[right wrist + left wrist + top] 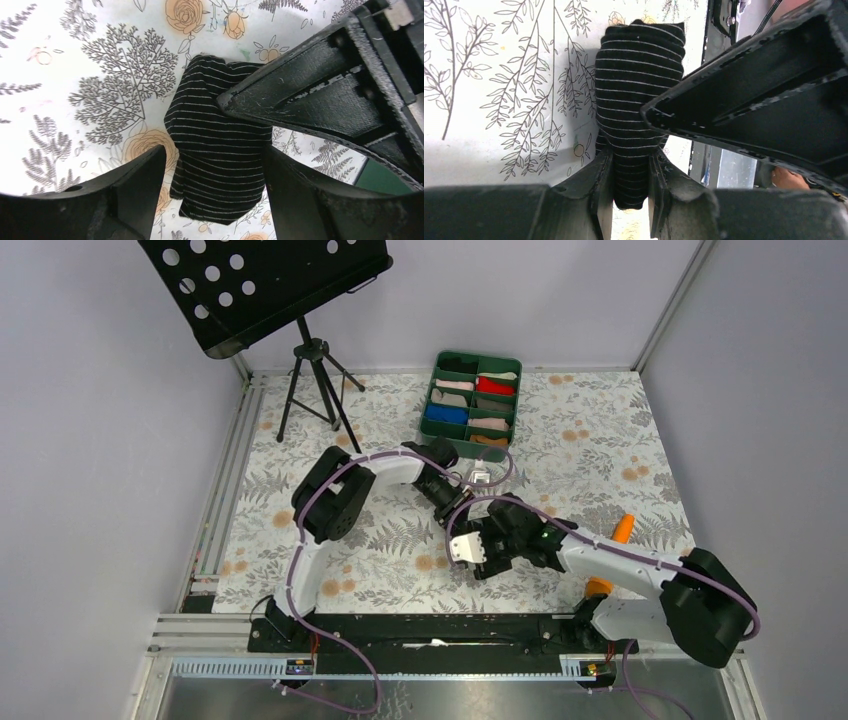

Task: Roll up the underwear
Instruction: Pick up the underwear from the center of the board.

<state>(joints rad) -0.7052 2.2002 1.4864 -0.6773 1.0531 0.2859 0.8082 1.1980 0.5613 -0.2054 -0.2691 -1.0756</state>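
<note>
The underwear (639, 75), black with thin pale stripes, lies bunched into a thick, short bundle on the flowered worktop (600, 440), about midway between its left and right edges and somewhat nearer the near edge than the far one. The left gripper (630, 167) is nearly closed, and its two fingers (600, 180) pinch one narrow end of the bundle, with fabric pressed flat between the pads and a little of it poking out past them. The rest of the bundle swells out wider beyond the fingertips and rests on the worktop. The right gripper (215, 160) meets it from the other side, its jaws standing wide apart with the bundle between them. One finger (300, 200) lies against the fabric's edge. The other (130, 195) is just beside the opposite edge, and whether it touches cannot be told. It has no hold on the cloth. Each wrist view shows a finger of the other gripper crossing above the underwear at close range. From the top view the two wrists crowd together over the spot and hide the garment. A green tray (430, 405) with small coloured cloth rolls in its compartments sits at the far edge, beyond the grippers. A black music stand (260, 280) stands at the far left corner.
</note>
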